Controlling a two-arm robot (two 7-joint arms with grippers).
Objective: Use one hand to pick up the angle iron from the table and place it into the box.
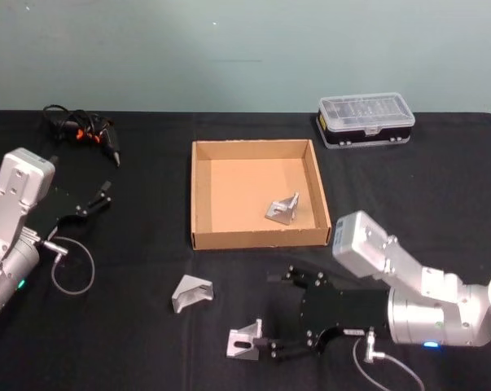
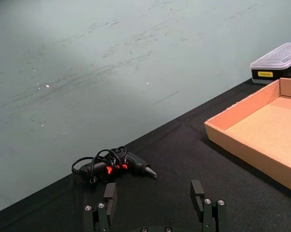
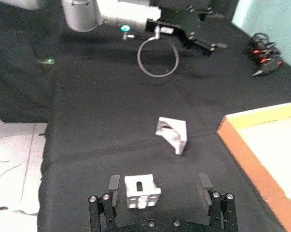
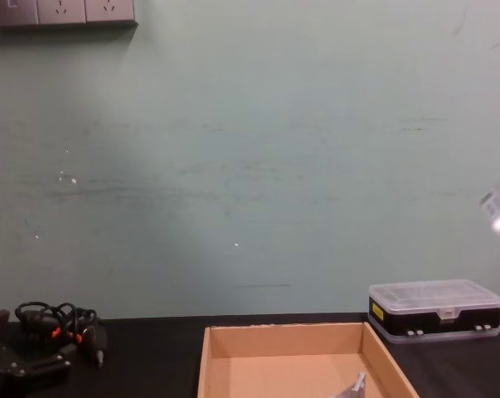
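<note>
Between fingers [image 3: 112,186] of right hand [image 3: 159,181]: angle iron [image 3: 142,192], off-centre, untouched; fingers apart.
Left hand [image 1: 94,199]: parked far left, spread.

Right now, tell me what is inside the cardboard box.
One angle iron lies in the box, toward its right front corner. The near wall hides a thin strip of floor just behind it.
</note>
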